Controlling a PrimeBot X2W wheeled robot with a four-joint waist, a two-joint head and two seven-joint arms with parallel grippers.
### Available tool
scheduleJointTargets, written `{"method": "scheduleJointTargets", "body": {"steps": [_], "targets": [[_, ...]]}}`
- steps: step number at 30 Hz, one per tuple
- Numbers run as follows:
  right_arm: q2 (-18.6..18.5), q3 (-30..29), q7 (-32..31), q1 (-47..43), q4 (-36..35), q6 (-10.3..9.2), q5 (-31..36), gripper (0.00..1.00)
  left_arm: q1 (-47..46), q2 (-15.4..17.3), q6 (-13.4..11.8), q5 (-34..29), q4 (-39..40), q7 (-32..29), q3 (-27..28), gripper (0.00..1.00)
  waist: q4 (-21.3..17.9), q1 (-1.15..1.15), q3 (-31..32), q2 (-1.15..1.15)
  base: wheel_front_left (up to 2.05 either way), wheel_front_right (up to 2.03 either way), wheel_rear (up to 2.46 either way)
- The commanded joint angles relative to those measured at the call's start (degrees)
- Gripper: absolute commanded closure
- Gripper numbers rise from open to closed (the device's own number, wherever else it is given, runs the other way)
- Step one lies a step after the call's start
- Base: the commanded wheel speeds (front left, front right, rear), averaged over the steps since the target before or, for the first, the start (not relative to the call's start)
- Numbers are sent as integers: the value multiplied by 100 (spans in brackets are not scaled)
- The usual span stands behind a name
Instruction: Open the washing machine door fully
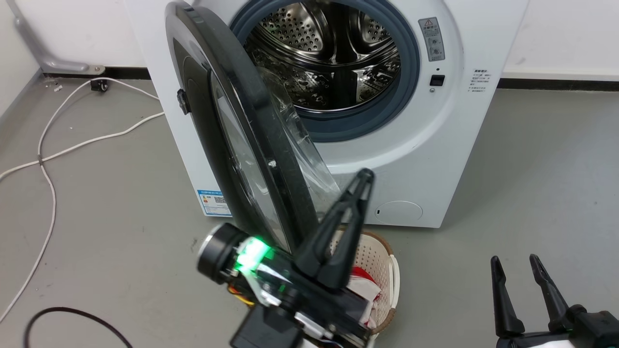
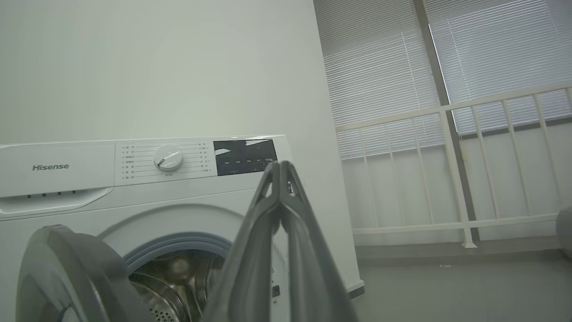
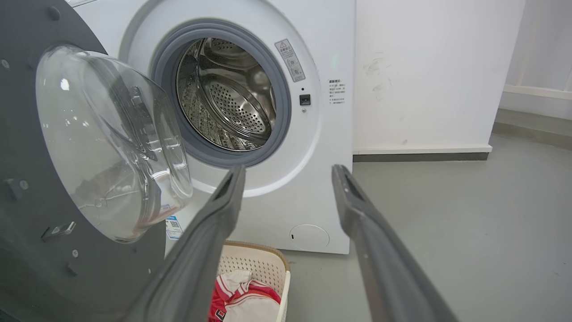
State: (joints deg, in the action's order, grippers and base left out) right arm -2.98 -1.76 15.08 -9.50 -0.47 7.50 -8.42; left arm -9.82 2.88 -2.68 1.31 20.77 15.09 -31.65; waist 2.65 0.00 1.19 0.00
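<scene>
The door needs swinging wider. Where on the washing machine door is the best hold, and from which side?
Likely the black rim of the washing machine door at its free edge, farthest from the washing machine: thin enough to straddle, with most leverage. Come from the inner side, by the left gripper; the bulging glass bowl is smooth and offers no edge.

The washing machine [image 1: 435, 159] stands against the wall [image 1: 556, 34]. The washing machine door [image 1: 263, 130] hangs from its left side, swung out before the drum [image 1: 329, 53]. A basket [image 1: 389, 270] sits on the floor [image 1: 532, 169] before the machine, under the left gripper [image 1: 365, 176], just right of the door. Cables [image 1: 48, 159] lie left.
</scene>
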Motion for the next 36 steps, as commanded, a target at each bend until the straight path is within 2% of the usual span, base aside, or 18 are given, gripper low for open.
{"method": "scheduleJointTargets", "body": {"steps": [1,5,17,27,36], "targets": [[19,20,13,77,9,-2,20,0,-56,1,-14,58,-64,12,-178,100,-10,0,10,0,0,0,0],[19,68,13,84,22,-2,18,0,-89,1,-39,133,-219,12,-611,100,-45,0,18,0,0,0,0],[19,115,13,79,40,-2,-5,0,75,0,6,214,-640,12,-1138,100,-101,0,-7,0,0,0,0],[19,83,13,76,32,-2,4,0,366,1,67,259,-1104,12,-1230,100,-98,0,-75,0,0,0,0],[19,56,13,128,75,-2,35,0,645,0,122,214,-1739,12,-907,100,-96,0,-166,0,0,0,0]]}}
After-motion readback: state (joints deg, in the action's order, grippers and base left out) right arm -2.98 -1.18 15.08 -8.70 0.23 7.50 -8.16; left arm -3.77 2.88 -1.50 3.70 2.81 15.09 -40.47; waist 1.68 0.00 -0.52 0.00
